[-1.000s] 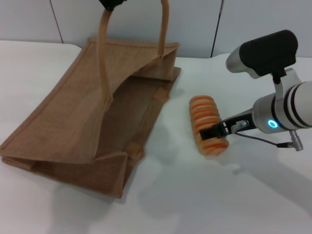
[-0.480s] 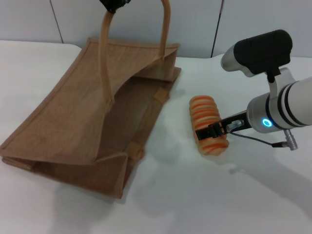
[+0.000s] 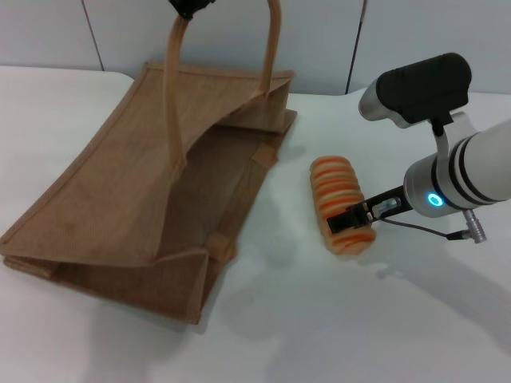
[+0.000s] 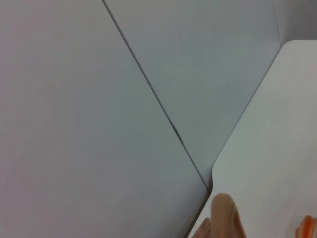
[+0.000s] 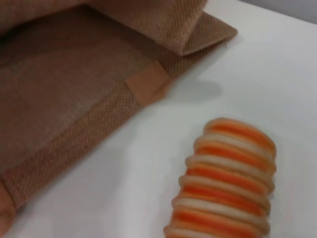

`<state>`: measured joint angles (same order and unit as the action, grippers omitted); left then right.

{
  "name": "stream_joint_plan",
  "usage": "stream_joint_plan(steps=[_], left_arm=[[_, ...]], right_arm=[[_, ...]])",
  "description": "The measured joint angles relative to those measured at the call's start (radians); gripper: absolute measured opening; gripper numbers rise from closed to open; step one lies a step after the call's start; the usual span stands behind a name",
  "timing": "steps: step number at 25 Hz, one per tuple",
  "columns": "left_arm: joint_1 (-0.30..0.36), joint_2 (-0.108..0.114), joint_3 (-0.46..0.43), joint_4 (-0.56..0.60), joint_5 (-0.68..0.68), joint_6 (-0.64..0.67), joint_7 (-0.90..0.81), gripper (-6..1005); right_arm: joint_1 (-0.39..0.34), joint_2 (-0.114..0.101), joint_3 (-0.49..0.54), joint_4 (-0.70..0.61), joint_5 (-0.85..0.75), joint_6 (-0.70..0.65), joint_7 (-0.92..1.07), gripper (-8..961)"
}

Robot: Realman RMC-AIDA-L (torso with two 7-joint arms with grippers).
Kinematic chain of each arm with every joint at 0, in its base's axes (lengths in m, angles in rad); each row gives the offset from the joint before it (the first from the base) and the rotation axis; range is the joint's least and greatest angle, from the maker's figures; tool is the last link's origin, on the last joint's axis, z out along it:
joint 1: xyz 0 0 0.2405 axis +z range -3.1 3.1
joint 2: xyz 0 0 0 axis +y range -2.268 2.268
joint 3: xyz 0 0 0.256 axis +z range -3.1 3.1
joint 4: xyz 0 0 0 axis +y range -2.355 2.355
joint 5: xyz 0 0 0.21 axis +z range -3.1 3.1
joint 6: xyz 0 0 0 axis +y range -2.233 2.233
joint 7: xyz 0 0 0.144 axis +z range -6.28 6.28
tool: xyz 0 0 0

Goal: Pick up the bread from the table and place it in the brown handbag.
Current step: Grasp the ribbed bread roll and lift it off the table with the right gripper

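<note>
At frame centre-right, the oblong ridged loaf (image 3: 342, 206) showed alternating orange and pale tan stripes. The woven jute tote (image 3: 120, 199) at left was tan-brown with beige trim; the smooth tabletop (image 3: 335, 335) was plain white.

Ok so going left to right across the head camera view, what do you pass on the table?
brown handbag → bread → right gripper, at the bread's near end → right arm's wrist with the blue light. All rest on or hang over the white table.

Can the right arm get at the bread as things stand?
Probably yes: the right gripper is already at the bread's near end on the table, with nothing between them; the brown handbag lies clear to the side.
</note>
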<state>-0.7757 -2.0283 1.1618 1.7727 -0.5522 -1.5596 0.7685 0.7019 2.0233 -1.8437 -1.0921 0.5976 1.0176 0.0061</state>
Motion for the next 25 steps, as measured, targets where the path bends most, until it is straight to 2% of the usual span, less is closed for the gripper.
stream_joint_plan(steps=[20,23,25], left_arm=[[-0.003,0.0,0.038,-0.018,0.0,0.016,-0.011,110],[-0.003,-0.001,0.038,-0.018,0.0,0.016,-0.012,111],[-0.003,-0.001,0.038,-0.018,0.0,0.016,-0.012,111]], right_arm=[[0.048,0.003,-0.014,0.071,0.034,-0.018,-0.01,891],[0.053,0.002,-0.022,0.076,0.049,-0.017,-0.012,730],[0.055,0.002,-0.023,0.076,0.049,-0.015,-0.017,713]])
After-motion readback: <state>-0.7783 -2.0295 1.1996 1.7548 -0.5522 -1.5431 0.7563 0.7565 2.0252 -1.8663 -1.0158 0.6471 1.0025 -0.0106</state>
